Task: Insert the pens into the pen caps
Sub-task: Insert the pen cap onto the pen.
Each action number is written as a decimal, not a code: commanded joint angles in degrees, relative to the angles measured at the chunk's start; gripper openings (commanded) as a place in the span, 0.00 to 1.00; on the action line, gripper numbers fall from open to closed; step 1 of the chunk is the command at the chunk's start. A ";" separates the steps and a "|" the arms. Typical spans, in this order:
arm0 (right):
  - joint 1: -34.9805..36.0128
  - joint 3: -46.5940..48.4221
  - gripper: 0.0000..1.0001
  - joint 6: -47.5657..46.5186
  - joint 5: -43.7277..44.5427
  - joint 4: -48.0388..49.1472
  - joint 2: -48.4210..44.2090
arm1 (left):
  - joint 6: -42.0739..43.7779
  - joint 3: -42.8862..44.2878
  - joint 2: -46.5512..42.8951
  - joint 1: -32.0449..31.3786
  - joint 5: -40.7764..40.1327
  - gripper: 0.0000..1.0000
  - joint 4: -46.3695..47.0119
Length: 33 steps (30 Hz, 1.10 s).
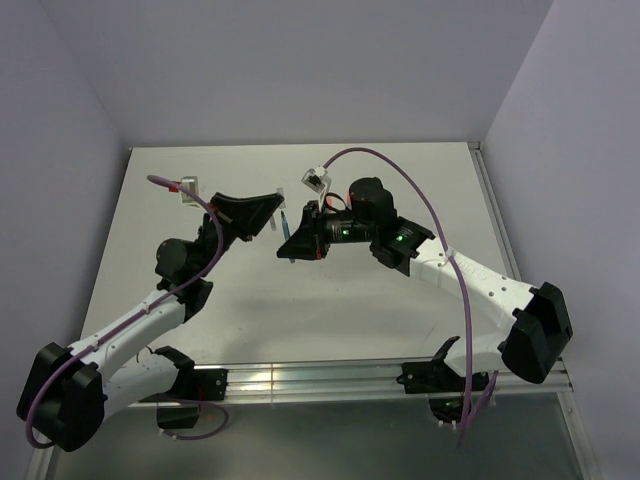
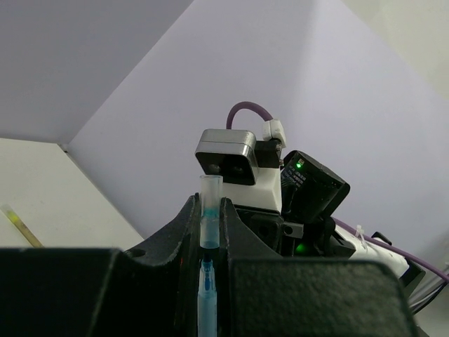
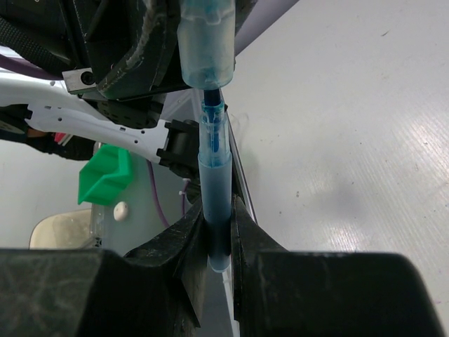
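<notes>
Pale bench [image 1: 400, 190], 2 arms bolted at its near edge. Left arm [image 1: 130, 335] reaches in from the near left corner, right arm [image 1: 480, 285] from the near right corner. They meet over the middle of the bench, slightly toward the far edge. A purple cable [image 1: 440, 230] loops over the right arm.

Left gripper [image 2: 210, 214]: pincer clamped on the pale blue cap [image 3: 205, 42], which is pinched between the fingertips and sticks out past them.

Right gripper [image 3: 219, 221]: pincer clamped on the blue pen [image 3: 214, 189], gripped low on its pale barrel, with the dark blue tip end pointing at the cap.

Pen and cap are both up in the air over mid-bench, lined up on 1 axis. The pen tip sits right at the cap's mouth, touching or just entering; cannot tell how far in. The stepped blue neck and the whole barrel are outside the cap.

1 yellow pen [image 2: 19, 226] lies flat on the bench, only partly seen at the left edge of the left wrist view.
</notes>
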 commanded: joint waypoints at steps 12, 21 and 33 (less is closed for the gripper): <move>-1.21 2.21 0.00 -0.54 1.18 0.96 -1.50 | -0.33 0.98 -1.59 0.29 1.69 0.00 2.66; -1.82 2.56 0.00 -0.19 -0.58 1.14 -1.32 | -0.16 0.63 -0.98 0.29 1.52 0.00 2.39; -1.30 2.82 0.00 -0.19 -2.34 1.14 -0.36 | 1.07 2.57 0.26 0.29 0.20 0.00 2.92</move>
